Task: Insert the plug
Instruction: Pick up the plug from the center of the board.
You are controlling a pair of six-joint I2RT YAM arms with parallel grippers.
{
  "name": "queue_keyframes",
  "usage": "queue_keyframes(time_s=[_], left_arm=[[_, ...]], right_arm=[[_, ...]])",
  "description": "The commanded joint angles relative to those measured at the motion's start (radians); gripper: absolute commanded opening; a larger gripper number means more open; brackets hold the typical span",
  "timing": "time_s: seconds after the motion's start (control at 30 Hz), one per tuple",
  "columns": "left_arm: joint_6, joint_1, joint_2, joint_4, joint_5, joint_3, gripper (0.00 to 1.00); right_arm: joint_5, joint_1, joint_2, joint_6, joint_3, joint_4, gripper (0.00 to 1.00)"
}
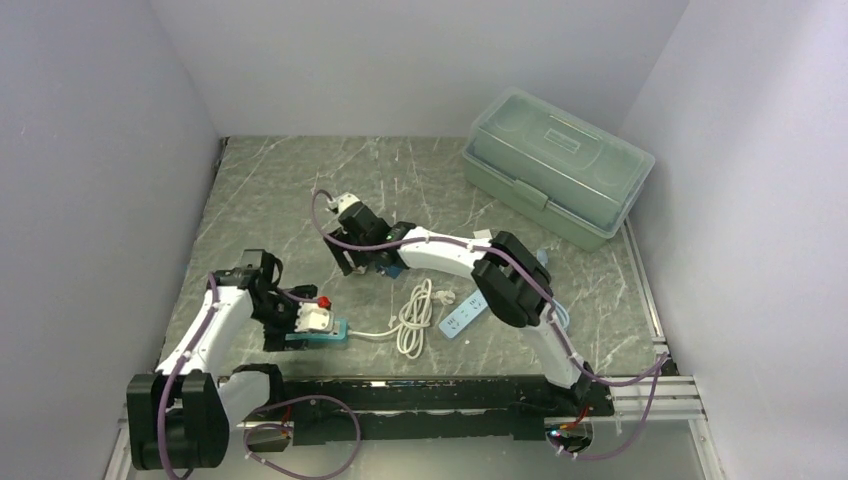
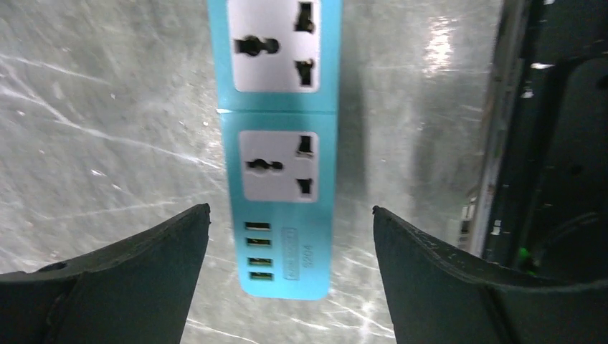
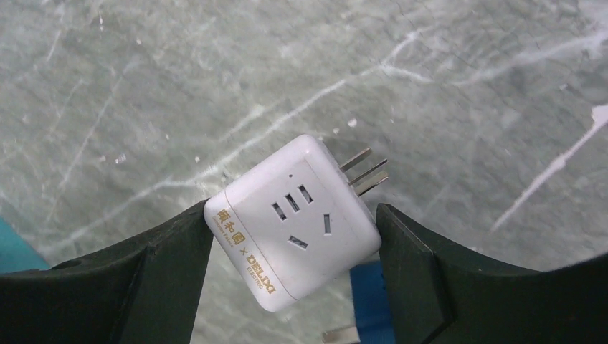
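While the right gripper hangs low over the grey marbled table, the white cube plug lies between its fingers, lower centre of the right wrist view. Its three flat prongs point to the upper right, and the axis runs lower left to upper right. Gold print on the face reads "DELIXI", with Chinese characters alongside. One finger touches the cube's left corner; whether it is clamped, I cannot tell.

Left gripper: released, fingers clear on either side of the teal power strip. The strip's long axis runs top to bottom of the frame, USB ports lowest. The small print beside them is unreadable.
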Motion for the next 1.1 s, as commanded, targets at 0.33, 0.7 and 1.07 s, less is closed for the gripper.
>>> queue_keyframes(time_s=[0.33,0.7,1.07], left_arm=[[-0.320,-0.228,0.162,0.210,-0.050,0.056,0.52],[-0.599,-0.321,0.089,0.146,0.018,0.211,0.99],[-0.411,-0.318,-0.374,0.337,0.164,0.224,1.00]], right_arm=[[-0.286,-0.174,-0.410,0.000,-0.274,0.193,0.51],[-0.530,-0.242,-0.603,-0.044,-0.407,0.173,0.51],[-0.999,-0.231,-0.737,0.081,-0.483,0.328,0.53]])
